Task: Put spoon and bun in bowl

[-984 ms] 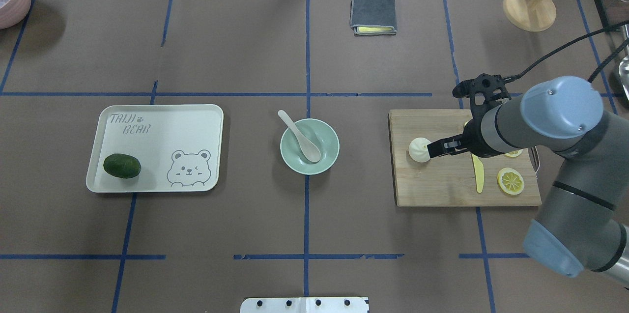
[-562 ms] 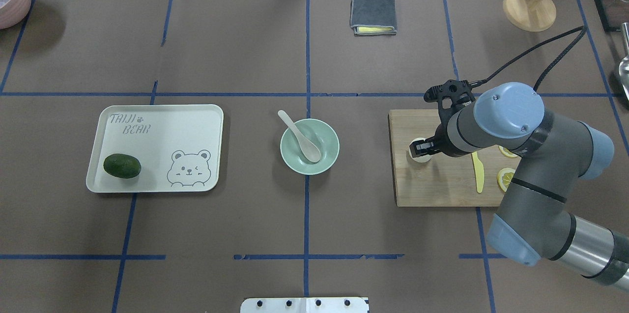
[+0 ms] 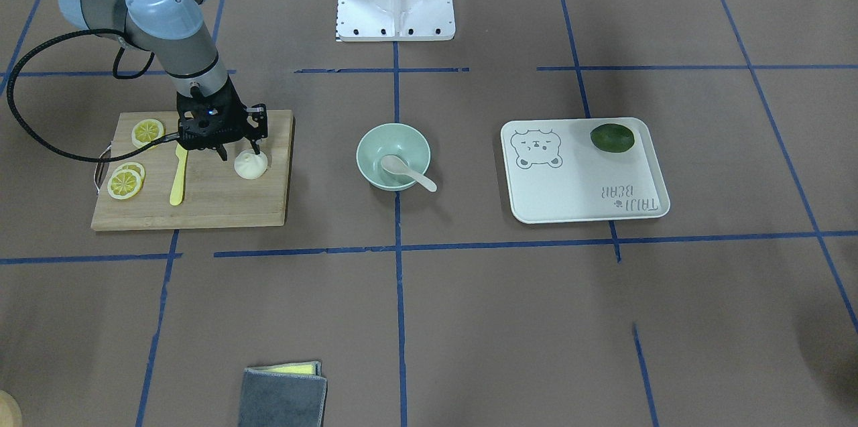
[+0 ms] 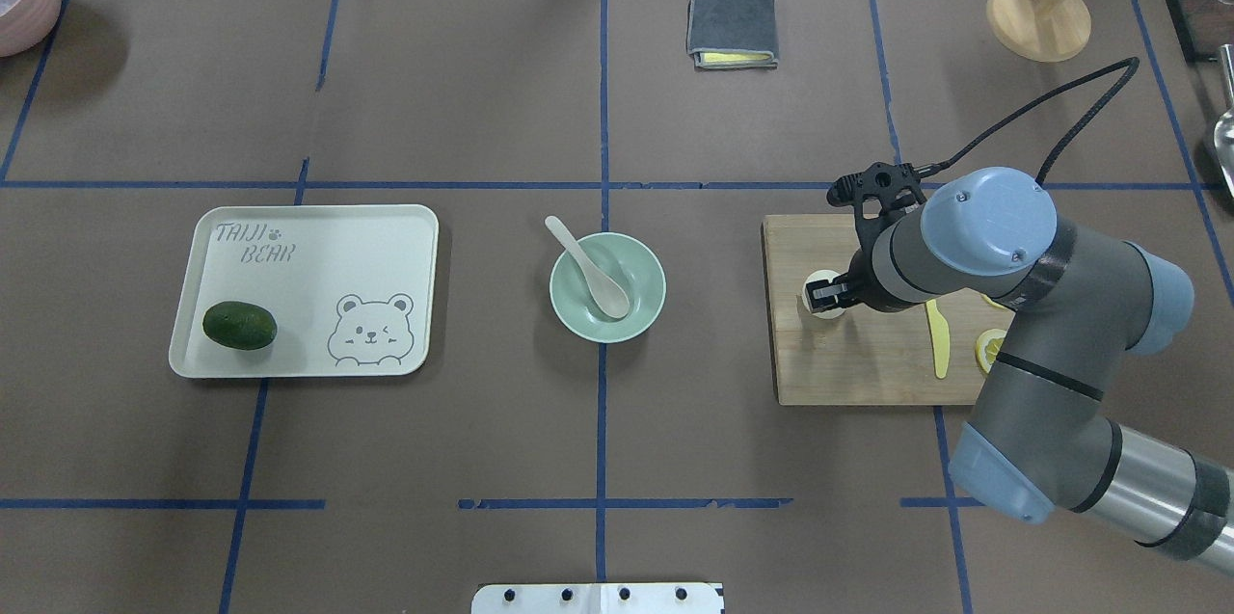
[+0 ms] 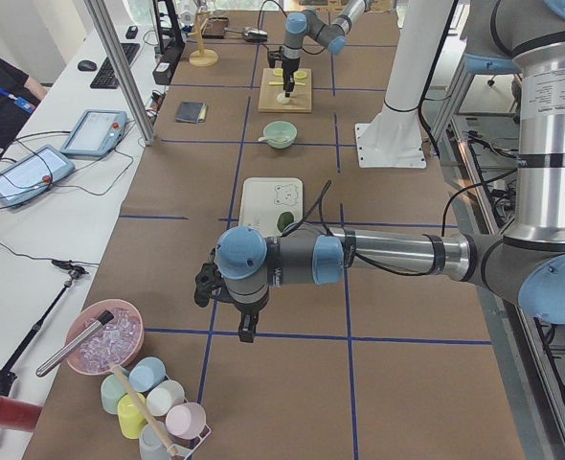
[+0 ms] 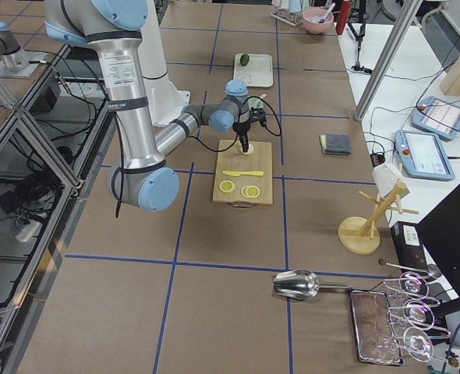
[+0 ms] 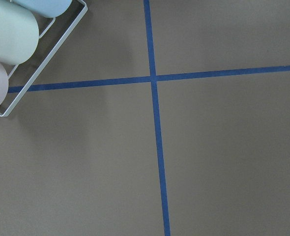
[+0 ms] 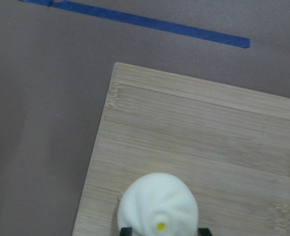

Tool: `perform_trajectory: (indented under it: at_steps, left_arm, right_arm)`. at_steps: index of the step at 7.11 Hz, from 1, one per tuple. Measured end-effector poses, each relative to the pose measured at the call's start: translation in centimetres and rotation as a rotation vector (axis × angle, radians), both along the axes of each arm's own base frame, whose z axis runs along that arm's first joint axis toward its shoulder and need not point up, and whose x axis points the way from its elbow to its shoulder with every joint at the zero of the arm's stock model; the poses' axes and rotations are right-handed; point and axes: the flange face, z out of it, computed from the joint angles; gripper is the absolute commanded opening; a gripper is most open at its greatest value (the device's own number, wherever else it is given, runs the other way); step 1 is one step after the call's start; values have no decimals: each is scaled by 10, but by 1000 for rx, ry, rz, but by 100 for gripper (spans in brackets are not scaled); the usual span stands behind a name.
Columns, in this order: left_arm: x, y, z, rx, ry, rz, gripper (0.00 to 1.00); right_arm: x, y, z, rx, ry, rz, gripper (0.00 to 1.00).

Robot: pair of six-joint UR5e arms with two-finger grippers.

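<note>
Half the job looks done. The spoon (image 4: pixel 588 267) lies in the bowl (image 4: pixel 648 310), well off to the robot's left of the right gripper (image 4: pixel 827 294). Its scoop is down inside and its handle leans over the rim, with the long axis slanting away from that gripper toward the tabletop's (image 4: pixel 463 113) far side. The bun (image 8: pixel 157 206) remains, sitting pleats-up on the cutting board (image 4: pixel 868 363) directly under the gripper. The jaws are spread on either side of it and are apparently not squeezing yet. I cannot tell the left gripper's (image 5: pixel 246 331) state.

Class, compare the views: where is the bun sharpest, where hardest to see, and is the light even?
Right wrist view: bun sharp, pleats clear, cropped by the bottom edge. Overhead view: mostly hidden under the right gripper. Exterior right view: too small for detail. Front-facing view: soft, even light.
</note>
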Motion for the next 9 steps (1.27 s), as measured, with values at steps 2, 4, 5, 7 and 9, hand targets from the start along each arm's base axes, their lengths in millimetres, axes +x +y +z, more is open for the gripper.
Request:
perform_trajectory:
  at_steps: [2,4,5,7,9]
  left_arm:
    - [0,0,0,0,0,0,100]
    - [0,0,-1,2,0,0,100]
    - [0,0,-1,3,0,0,100]
    - [0,-1,-2,4,1,0,100]
    - [0,-1,-2,5,1,0,100]
  right_arm:
    - [-4,0,-5,4,-6,-4,47]
    - [-8,-1,0,1,5,-3,33]
    - [-9,-2,2,3,10,0,0]
    - [-10,-2,0,8,10,3,0]
    - [-16,-4,-22,17,-20,16,0]
